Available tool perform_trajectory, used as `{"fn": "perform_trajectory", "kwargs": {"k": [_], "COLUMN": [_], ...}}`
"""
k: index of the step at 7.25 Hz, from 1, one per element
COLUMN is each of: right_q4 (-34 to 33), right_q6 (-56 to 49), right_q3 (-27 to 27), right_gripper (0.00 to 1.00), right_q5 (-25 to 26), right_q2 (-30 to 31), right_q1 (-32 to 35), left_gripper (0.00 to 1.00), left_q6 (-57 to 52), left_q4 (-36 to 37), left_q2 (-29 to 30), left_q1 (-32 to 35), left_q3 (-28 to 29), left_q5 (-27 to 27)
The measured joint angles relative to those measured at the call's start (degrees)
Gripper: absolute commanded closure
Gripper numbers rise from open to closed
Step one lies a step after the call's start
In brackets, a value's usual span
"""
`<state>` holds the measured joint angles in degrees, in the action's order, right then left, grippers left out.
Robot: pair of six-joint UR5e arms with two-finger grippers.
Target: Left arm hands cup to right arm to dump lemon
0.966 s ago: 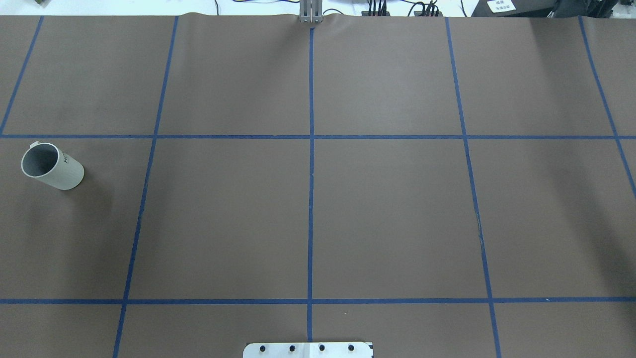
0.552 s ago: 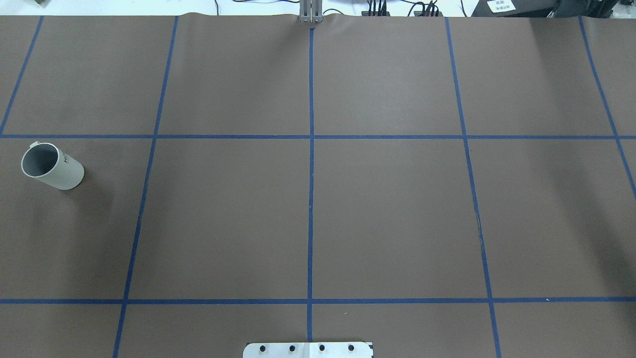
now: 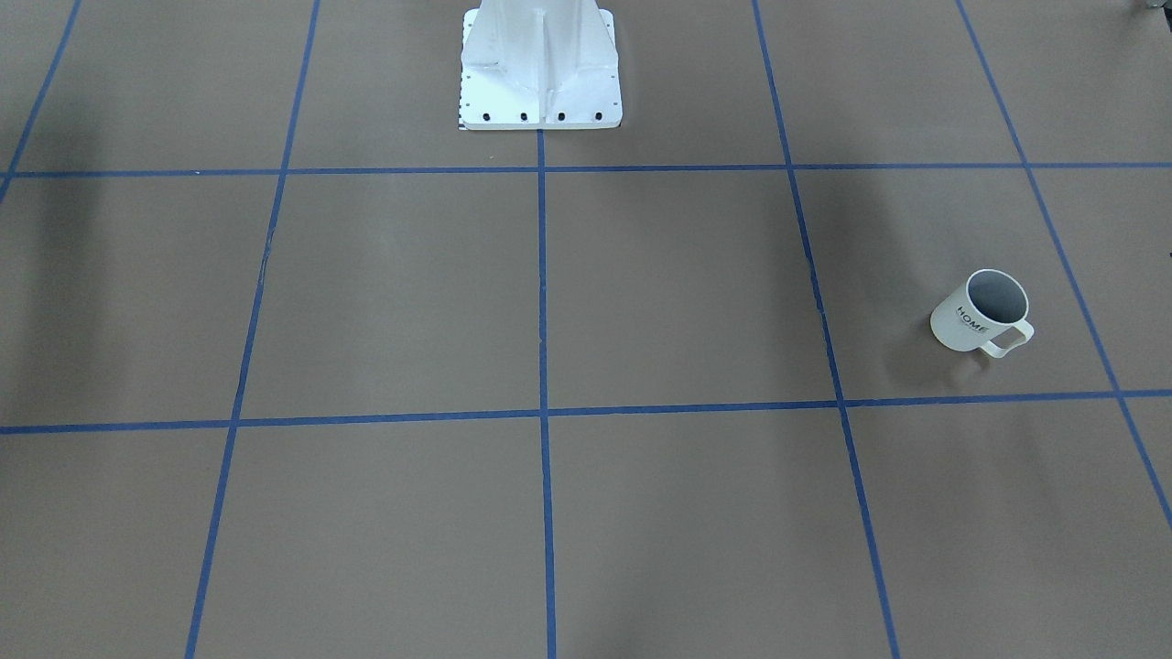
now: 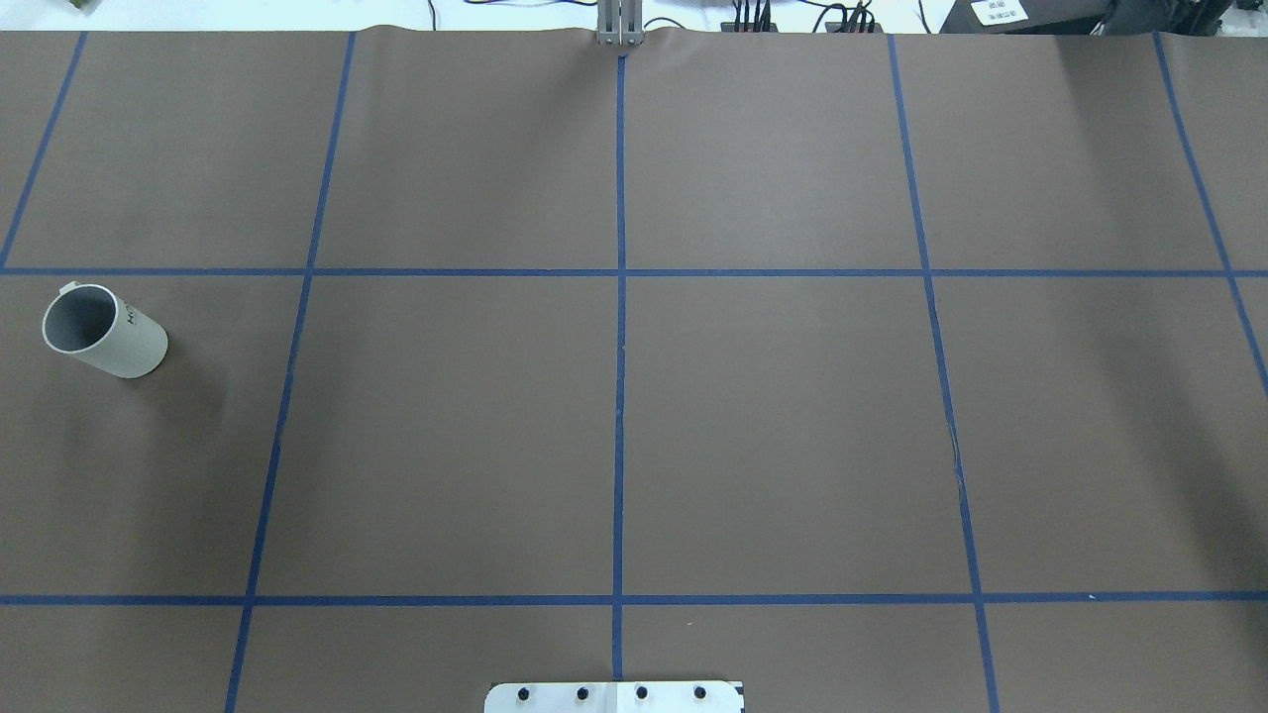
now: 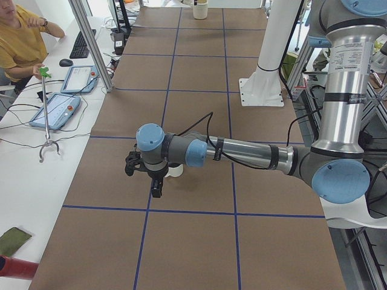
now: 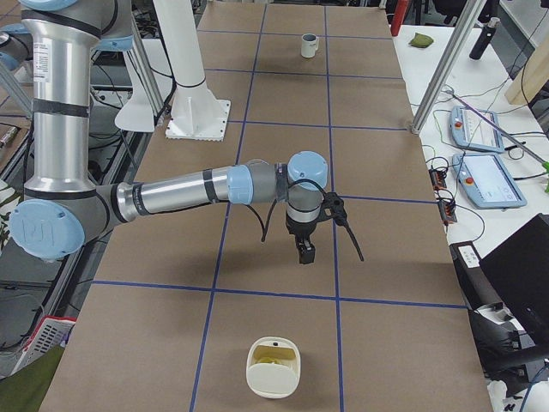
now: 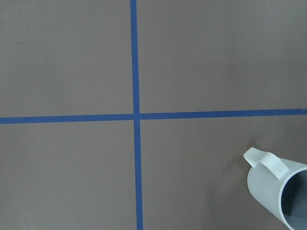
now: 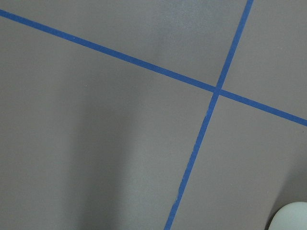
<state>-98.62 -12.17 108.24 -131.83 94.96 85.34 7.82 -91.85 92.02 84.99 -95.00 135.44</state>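
— Where is the cup?

— The cup [image 4: 104, 332] stands upright on the brown table [image 4: 792, 416], mouth up. Its inside is grey, "HOME" is printed on its wall, and its handle [image 3: 1005, 340] is turned away from the robot's base [image 3: 540, 73]. Seen from the table's left end, it sits just behind the left claw [image 5: 155, 182], which half hides it. That claw's own camera catches the cup in its lower right corner, with the handle showing.

— Does the left claw have hold of it?

— No. The left arm [image 5: 242, 152] reaches out well above the table with the claw pointing down, close to the cup. Only the side view shows the claw, and there I cannot read how far open it is, but it does not touch the cup.

— And the right claw?

— The right claw [image 6: 304, 251] hangs pointing down over the table at the end of the right arm [image 6: 171, 196], with a black cable [image 6: 345, 225] looping beside it. Here too I cannot tell how wide it stands, but it grips nothing. The cup is well apart from it, at the table's far end.

— What lies nearer to it?

— A cream tub [image 6: 274, 369] sits on the table on the camera's side of that claw, apart from it, with a yellow piece [image 6: 273, 356] inside. A person [image 5: 21, 42] in a yellow shirt sits at the side desk, beyond the left claw.
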Motion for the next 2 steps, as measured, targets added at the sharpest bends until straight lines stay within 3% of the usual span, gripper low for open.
{"fn": "perform_trajectory", "kwargs": {"k": [2], "right_q4": [0.0], "right_q6": [0.0], "right_q3": [0.1], "right_gripper": [0.00], "right_q5": [0.0], "right_q2": [-0.2], "right_q1": [0.0], "left_gripper": [0.00], "left_q6": [0.0], "left_q4": [0.0], "left_q2": [0.0], "left_q1": [0.0], "left_q3": [0.0], "left_q5": [-0.1]}}
